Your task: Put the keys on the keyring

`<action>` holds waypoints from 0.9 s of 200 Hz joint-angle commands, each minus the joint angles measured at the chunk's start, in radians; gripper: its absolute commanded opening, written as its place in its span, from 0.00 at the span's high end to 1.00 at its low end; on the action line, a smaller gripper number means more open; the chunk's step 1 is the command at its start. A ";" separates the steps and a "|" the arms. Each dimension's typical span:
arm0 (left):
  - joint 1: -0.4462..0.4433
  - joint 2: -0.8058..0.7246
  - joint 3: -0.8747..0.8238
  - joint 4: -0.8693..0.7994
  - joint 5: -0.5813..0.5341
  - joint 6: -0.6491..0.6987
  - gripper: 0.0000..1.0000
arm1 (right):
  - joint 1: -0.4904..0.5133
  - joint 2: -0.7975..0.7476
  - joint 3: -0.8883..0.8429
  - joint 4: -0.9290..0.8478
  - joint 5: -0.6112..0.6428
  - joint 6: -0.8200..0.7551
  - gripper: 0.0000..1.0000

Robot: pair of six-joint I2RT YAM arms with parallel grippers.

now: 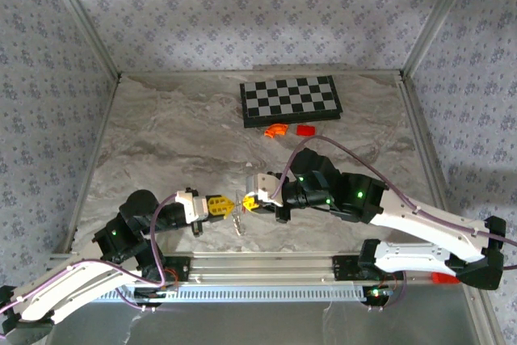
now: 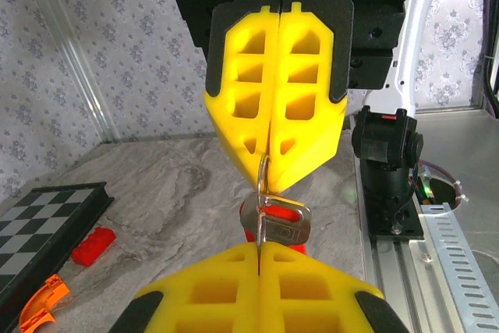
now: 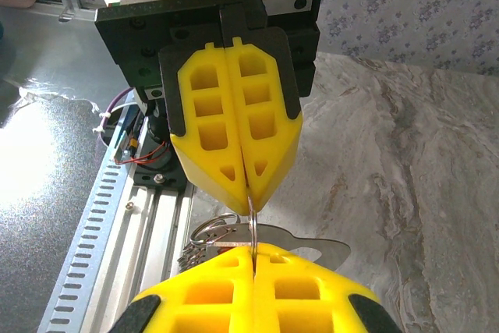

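Observation:
My two grippers meet tip to tip high over the table's near middle, the left gripper point(image 1: 229, 205) facing the right gripper point(image 1: 245, 203). Both are shut on the same thin silvery keyring point(image 2: 263, 185), which stands edge-on between their yellow fingertips. In the left wrist view my left gripper point(image 2: 258, 246) pinches its lower edge and the right gripper point(image 2: 265, 181) its upper edge. A key point(image 2: 281, 220) with a red and silver head hangs against the ring. In the right wrist view the keyring point(image 3: 251, 220) runs from my right gripper point(image 3: 253, 249) to the left gripper point(image 3: 249, 193). A flat silver key point(image 3: 312, 243) hangs beside it.
A black-and-white chessboard point(image 1: 291, 98) lies at the back of the marble table point(image 1: 161, 143), with an orange curved piece point(image 1: 276, 130) and a red block point(image 1: 304, 130) just in front. A metal rail point(image 1: 266, 268) runs along the near edge under the arm bases.

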 commanded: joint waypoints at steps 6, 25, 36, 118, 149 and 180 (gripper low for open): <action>-0.008 -0.006 0.033 0.026 0.021 0.007 1.00 | 0.000 0.003 0.002 -0.008 -0.021 -0.011 1.00; -0.008 -0.005 0.033 0.026 0.020 0.008 1.00 | -0.001 0.003 0.003 -0.012 -0.025 -0.011 1.00; -0.008 -0.005 0.033 0.026 0.021 0.007 1.00 | 0.000 0.003 0.005 -0.013 -0.026 -0.011 1.00; -0.008 -0.007 0.033 0.026 0.021 0.008 1.00 | 0.000 0.011 0.004 -0.029 -0.031 -0.012 1.00; -0.008 -0.007 0.031 0.027 0.022 0.006 1.00 | 0.000 0.016 0.004 -0.028 -0.028 -0.017 1.00; -0.008 -0.007 0.031 0.026 0.021 0.008 1.00 | -0.003 0.007 0.005 -0.027 -0.022 -0.022 1.00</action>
